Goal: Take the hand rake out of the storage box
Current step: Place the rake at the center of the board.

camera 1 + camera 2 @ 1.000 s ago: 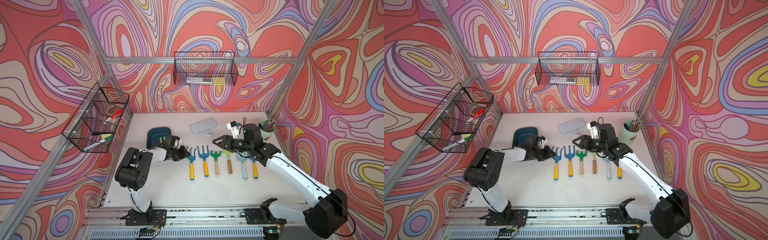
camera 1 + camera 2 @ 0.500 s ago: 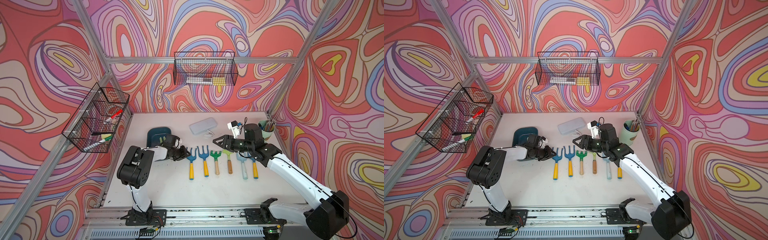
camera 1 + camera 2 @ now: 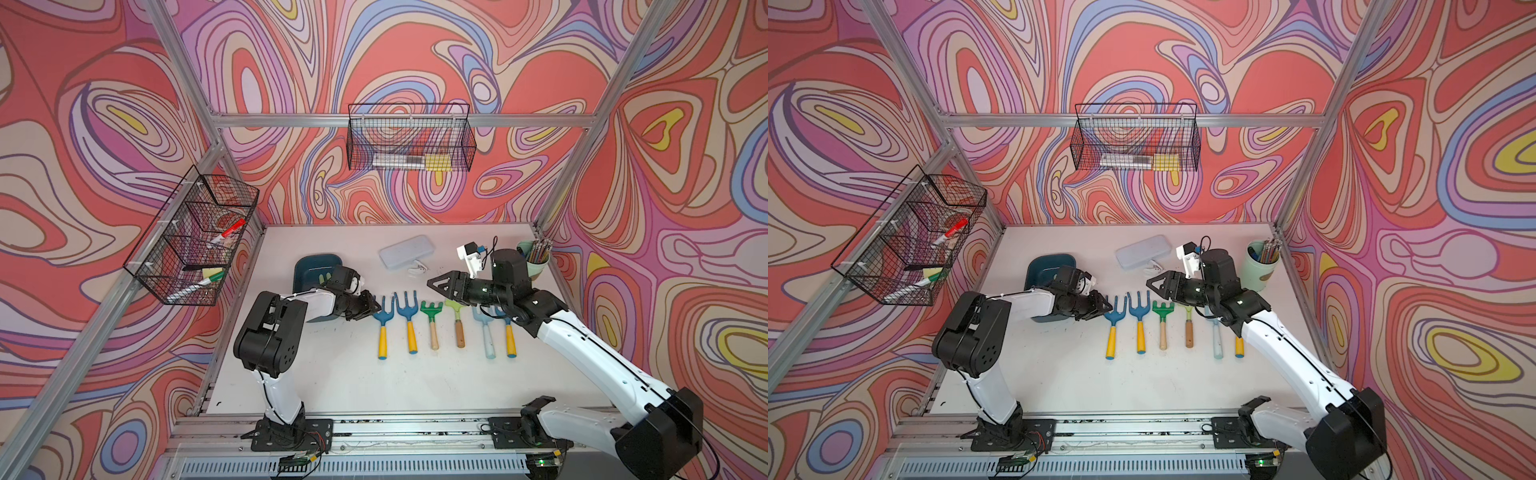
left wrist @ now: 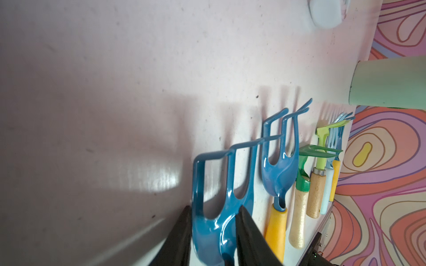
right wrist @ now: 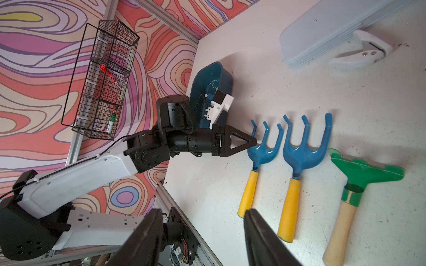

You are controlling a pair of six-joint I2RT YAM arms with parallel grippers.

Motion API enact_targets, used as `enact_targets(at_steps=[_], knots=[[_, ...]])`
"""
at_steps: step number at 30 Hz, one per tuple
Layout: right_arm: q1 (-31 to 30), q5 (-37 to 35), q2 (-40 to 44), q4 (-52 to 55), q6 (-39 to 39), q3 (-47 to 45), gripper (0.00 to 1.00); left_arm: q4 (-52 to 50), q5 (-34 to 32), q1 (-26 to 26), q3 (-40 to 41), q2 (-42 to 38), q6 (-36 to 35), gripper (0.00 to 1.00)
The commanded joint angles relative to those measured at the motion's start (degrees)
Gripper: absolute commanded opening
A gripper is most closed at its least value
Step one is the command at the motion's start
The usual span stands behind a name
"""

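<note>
The hand rake [image 3: 383,320] [image 3: 1113,320] [image 4: 208,228] [image 5: 260,156], blue-headed with a yellow handle, lies flat on the white table [image 3: 332,374]. It is outside the storage box [image 3: 311,270] [image 3: 1046,266] [image 5: 207,76] and just beside it, at the left end of a row with the other hand tools [image 3: 432,322].

The dark teal box sits open-topped. The part of its inside that shows is glossy plastic with something pale green in it, and the left arm's wrist covers the rest.

The left gripper [image 3: 376,309] [image 3: 1108,309] [image 4: 214,207] [image 5: 252,144] is low at the rake's head. Its jaws are partly apart with the blue head between them; whether they press on it I cannot tell. The right gripper [image 3: 432,284] [image 3: 1150,284] [image 5: 202,211] hangs above the row with jaws well apart and nothing between them.

A pale green cup [image 3: 534,266] [image 3: 1258,270] [image 4: 389,83] at the right rear holds a bunch of coloured pencils [image 3: 540,249] [image 3: 1268,249]. A flat pale grey case [image 3: 407,251] [image 3: 1144,253] [image 5: 334,30] lies closed, with a small white clip-like tool [image 3: 417,268] [image 5: 362,49] just beside it.

The divided wire basket [image 3: 195,241] on the left wall carries a red-capped marker [image 3: 228,230] in a middle compartment. A green-capped marker [image 3: 197,286] and a yellowish block [image 3: 212,273] lie in the compartment nearest the robot.

The back-wall basket [image 3: 409,137] holds a long pale marker-like thing [image 3: 395,160] and a yellow block [image 3: 436,162].
</note>
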State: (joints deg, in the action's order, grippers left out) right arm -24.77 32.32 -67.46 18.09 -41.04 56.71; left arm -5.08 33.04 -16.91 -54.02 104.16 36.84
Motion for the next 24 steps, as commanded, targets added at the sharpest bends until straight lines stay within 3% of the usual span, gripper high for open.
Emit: enact_targets(at_steps=[1,8,13,16,21,24], knots=[[0.09,-0.37,0.93,-1.56,-0.3,-1.04,0.58,-6.61,-2.75,0.03,0.27,-0.83,-1.88,0.36],[0.1,-0.61,1.45,-1.1,-0.2,-1.51,0.58,-9.08,-1.04,0.03,-0.31,-4.73,-1.2,0.35],[0.09,-1.64,0.63,0.17,0.5,-1.51,0.58,-15.62,1.14,0.04,-5.74,-8.97,-1.46,0.35],[0.06,-2.42,-0.02,0.8,0.77,-1.51,0.58,-23.93,-4.81,0.03,-10.41,-12.4,-3.18,0.35],[-0.23,-2.55,-0.82,0.75,0.96,-1.3,0.58,-41.01,-25.6,0.44,-18.52,-16.22,-5.87,0.39],[-0.87,-2.88,-1.74,0.96,1.4,-0.66,0.58,-44.33,-27.81,4.12,-18.66,-16.62,-6.63,0.42]])
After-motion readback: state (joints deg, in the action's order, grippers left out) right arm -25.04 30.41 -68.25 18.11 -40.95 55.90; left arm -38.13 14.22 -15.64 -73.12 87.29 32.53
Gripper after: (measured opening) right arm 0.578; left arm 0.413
